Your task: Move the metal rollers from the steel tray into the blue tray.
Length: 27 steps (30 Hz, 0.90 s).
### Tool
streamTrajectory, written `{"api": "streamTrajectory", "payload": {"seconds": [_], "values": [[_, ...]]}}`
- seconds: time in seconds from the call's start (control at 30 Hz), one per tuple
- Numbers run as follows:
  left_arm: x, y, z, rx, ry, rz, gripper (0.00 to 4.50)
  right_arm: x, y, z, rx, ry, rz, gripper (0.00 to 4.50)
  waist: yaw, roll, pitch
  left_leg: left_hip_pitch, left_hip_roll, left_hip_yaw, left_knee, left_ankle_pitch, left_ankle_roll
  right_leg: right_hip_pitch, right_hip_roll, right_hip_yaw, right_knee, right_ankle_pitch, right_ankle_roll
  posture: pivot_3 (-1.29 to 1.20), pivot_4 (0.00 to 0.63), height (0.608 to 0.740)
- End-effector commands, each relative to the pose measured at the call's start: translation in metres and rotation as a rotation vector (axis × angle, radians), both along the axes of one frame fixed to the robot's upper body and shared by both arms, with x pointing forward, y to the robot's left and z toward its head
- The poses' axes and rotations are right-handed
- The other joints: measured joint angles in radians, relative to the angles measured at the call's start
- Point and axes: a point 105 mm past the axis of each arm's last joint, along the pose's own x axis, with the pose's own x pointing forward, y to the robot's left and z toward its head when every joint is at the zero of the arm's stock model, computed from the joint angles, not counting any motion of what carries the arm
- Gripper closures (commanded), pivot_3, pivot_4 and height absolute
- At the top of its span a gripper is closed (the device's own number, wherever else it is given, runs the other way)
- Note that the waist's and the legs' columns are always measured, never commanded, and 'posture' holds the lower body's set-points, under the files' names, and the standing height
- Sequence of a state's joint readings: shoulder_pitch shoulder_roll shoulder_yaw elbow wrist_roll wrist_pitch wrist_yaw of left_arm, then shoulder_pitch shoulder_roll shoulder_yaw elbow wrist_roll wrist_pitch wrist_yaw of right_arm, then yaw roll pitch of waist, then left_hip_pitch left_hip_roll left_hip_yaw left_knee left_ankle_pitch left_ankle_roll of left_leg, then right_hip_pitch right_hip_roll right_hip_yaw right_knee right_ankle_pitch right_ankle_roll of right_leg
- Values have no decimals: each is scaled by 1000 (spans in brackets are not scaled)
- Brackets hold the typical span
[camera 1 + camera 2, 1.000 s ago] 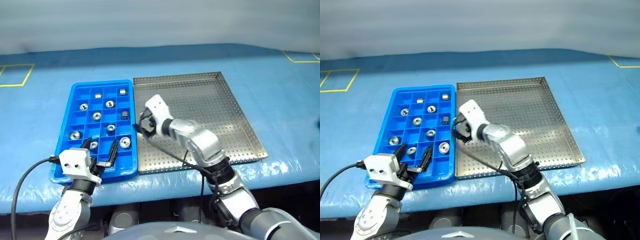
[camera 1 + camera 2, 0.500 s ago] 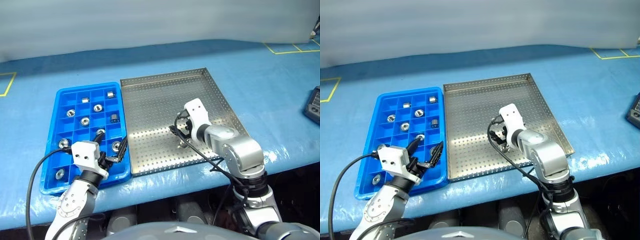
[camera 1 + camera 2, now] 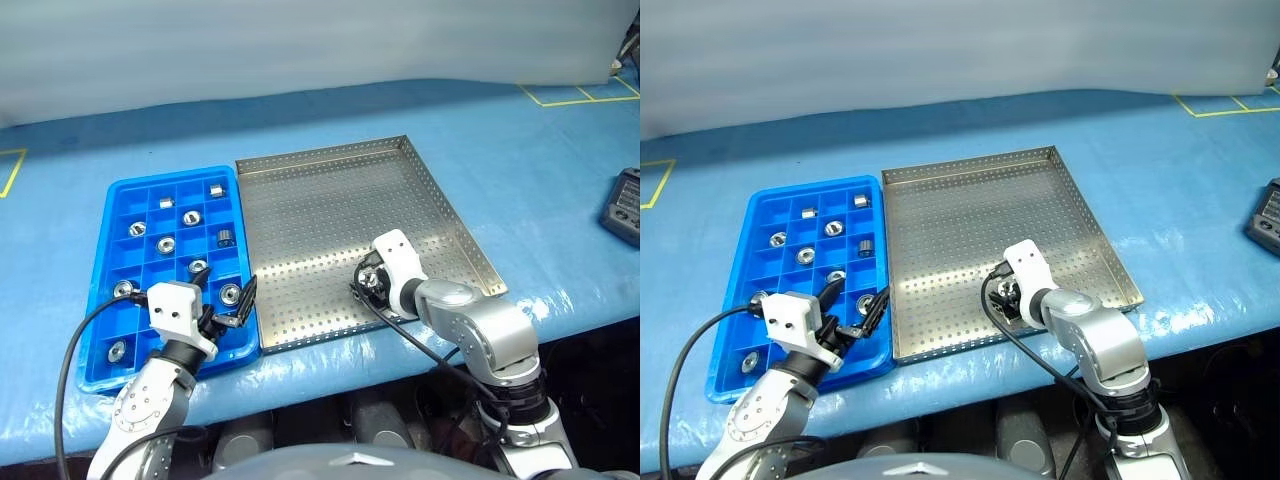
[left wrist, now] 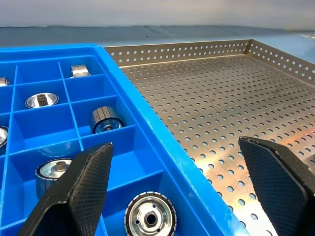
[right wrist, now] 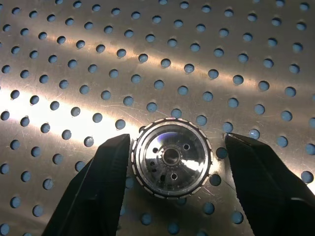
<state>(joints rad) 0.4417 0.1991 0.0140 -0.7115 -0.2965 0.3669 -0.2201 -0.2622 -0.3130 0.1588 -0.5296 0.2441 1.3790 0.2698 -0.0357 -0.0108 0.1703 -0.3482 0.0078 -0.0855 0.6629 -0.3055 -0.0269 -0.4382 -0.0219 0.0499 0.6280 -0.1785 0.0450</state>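
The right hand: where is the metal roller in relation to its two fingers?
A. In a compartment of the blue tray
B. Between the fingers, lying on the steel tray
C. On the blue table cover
B: the roller lies between the right hand's fingers on the steel tray.

You have a steel tray (image 3: 330, 215) of brushed, scratched metal with a perforated floor that throws bright glare. The roller (image 5: 171, 157) on it is polished metal, mirror-shiny, with a knurled rim. The blue tray (image 3: 105, 300) is smooth, glossy plastic. The fingers (image 5: 96, 191) look matt black with a fine cross-hatched texture. The tabletop (image 3: 520, 160) wears a slightly wrinkled, sheeny blue covering.
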Motion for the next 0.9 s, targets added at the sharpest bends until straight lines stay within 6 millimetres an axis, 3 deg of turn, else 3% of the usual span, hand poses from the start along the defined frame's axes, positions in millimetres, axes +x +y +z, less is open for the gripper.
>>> {"api": "streamTrajectory", "payload": {"seconds": [0.03,0.1,0.33,0.5,0.63,0.77,0.9], "values": [[-1,1,9,-2,-34,-1,36,2,8,7,10,-30,40,2213,0,0,0,0,0,0,0,0,0,0,0,0,0,0,0,62,150,740],[-2,2,10,-1,-39,6,36,3,12,10,15,-43,61,2796,0,0,0,0,0,0,0,0,0,0,0,0,0,0,0,73,150,740],[-5,10,20,25,-88,68,36,16,40,37,68,-158,188,2792,10,0,0,0,0,0,0,0,0,0,0,0,0,0,0,146,150,740],[-13,24,35,54,-163,159,36,24,77,63,126,-296,382,2792,27,-1,0,0,0,0,-1,0,0,-1,0,0,0,0,0,232,150,740],[-24,32,35,50,-154,230,36,25,106,74,168,-362,512,2792,46,-1,0,0,0,-1,-1,0,0,0,0,-1,0,0,0,294,150,740],[-37,40,34,125,-160,303,36,22,134,80,204,-401,629,2792,74,-1,1,-1,0,-1,-2,0,0,-1,0,-1,-1,0,-1,365,150,740],[-54,46,31,92,-136,366,36,6,162,81,251,-392,767,2792,103,-1,1,-2,0,-1,-2,0,0,-2,0,-1,0,-1,-1,429,150,740]]}}
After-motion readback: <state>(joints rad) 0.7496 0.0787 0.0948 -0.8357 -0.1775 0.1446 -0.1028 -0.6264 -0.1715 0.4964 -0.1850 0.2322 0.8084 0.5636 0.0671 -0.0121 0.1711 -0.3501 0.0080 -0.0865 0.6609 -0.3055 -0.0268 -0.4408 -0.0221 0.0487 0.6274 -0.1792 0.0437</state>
